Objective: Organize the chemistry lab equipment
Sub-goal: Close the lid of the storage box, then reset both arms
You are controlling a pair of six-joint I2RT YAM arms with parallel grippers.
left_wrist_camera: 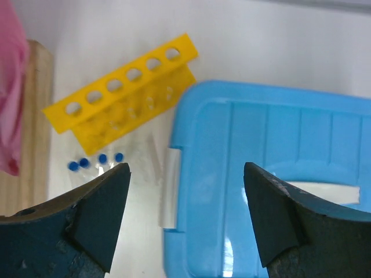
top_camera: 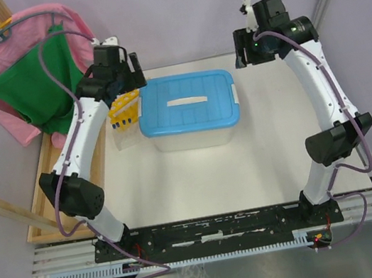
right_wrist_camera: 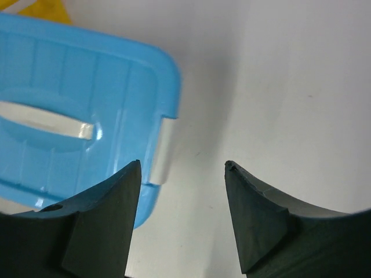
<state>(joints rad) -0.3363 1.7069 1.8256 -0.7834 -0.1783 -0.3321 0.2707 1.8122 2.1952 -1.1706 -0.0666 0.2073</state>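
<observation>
Left tool point(left_wrist_camera: 186, 169) and right tool point(right_wrist_camera: 182, 164) gape, empty.

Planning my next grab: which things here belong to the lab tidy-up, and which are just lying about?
Job: yellow rack; blue-capped tubes; tub; blue lid.

Lying about: pink cloth; green cloth; wooden frame.

So the lidded tub point(top_camera: 189, 112) sits on the bench point(top_camera: 200, 179) toward the far edge, about mid-width. The tube rack point(left_wrist_camera: 119, 99) is just left of it, with the capped tubes point(left_wrist_camera: 93, 163) lying on the rack's near side.
</observation>
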